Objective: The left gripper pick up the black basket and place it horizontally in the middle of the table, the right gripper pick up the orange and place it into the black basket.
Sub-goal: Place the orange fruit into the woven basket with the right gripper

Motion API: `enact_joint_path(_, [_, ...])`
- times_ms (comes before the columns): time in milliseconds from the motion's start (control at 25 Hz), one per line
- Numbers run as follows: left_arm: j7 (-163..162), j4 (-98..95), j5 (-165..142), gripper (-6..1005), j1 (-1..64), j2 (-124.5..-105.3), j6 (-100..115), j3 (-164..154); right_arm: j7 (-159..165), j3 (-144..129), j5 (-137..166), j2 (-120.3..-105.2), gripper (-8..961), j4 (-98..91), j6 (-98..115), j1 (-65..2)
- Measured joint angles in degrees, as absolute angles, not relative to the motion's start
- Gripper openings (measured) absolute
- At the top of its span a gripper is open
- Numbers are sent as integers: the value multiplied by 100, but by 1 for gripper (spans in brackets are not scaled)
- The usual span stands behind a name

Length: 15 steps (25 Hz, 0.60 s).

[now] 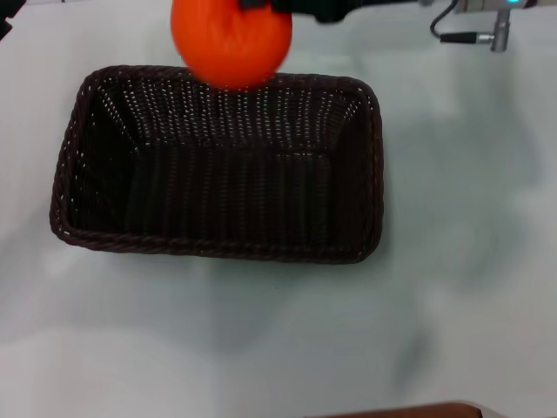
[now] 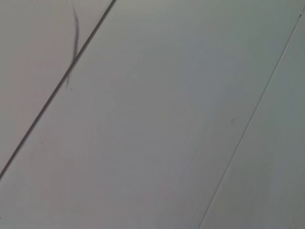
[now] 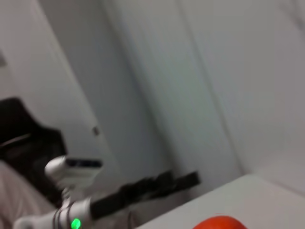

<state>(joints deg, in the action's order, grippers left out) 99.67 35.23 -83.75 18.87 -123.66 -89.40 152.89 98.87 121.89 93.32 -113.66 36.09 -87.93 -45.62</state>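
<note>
The black basket lies lengthwise across the middle of the white table, and I see nothing inside it. The orange hangs above the basket's far rim, at the top edge of the head view. My right gripper is shut on the top of the orange, and only its black finger parts show. Its silver wrist with cyan light and grey cable is at the top right. A sliver of the orange shows in the right wrist view. My left gripper shows in the right wrist view, and the left wrist view shows only a plain white surface.
The table's front edge shows a brown strip at the bottom of the head view. The right wrist view shows my white left arm with a green light and dark furniture beyond the table.
</note>
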Motion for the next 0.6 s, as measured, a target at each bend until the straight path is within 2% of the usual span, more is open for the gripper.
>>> enact_joint_path(120, [9967,3532,-8356,878,1888,-12366,-8945,15321,9809,12110,9335,-11383,140,3599,-8766,-4553])
enact_joint_path(280, [9971,3525,-8204,878,1890,-12366,-8952,15325,9561,12084,9330,-11496,168,3555,-8522,-4531])
enact_joint_path(440, [9980,3516,-8097,877,1894,-12377,-8988,15320,9525,12065,9347,-11505,197,3511,-8449,-4559])
enact_joint_path(600, [9977,3515,-8081,877,1901,-12375,-9006,15323,9497,12136,9340,-11511,369,3519,-8442,-4547])
